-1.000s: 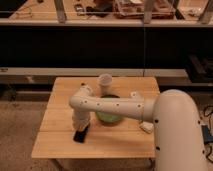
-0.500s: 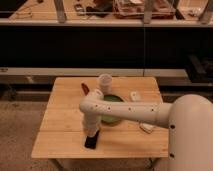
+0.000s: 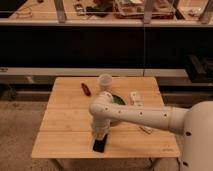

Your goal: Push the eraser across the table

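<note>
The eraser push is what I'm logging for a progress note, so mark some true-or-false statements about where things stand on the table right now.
1. The eraser lies near the table's front edge. True.
2. The gripper is directly above the eraser, at its far side. True.
3. The red-brown stick lies at the front right corner. False: it lies near the back left, beside the white cup.
4. The green bowl is in plain, unobstructed view. False: the arm covers most of it.
5. The eraser has fallen off the table. False: it rests on the tabletop.
</note>
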Robot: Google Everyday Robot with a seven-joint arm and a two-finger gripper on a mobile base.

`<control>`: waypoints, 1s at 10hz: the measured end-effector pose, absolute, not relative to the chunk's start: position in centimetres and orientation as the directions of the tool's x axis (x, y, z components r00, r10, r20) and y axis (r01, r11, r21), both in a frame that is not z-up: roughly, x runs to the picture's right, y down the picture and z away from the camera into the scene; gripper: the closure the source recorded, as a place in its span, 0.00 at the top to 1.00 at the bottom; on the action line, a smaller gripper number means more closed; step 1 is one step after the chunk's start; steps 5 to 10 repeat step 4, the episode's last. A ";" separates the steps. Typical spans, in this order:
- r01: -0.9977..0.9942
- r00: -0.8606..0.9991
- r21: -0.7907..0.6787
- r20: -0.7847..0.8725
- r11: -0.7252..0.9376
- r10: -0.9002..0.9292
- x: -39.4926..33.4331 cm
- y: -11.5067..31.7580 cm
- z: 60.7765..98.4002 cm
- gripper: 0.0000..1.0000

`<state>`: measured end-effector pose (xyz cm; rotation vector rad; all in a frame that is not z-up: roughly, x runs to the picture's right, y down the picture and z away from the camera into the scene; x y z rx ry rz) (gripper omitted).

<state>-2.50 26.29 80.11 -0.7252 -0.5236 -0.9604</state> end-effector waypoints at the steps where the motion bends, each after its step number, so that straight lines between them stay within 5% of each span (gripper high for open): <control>1: 0.875 0.477 -0.309 0.688 0.374 -0.547 -2.4 26.2 80.1 0.01; 10: 0.884 0.455 -0.280 0.695 0.374 -0.557 -2.8 25.9 80.2 0.04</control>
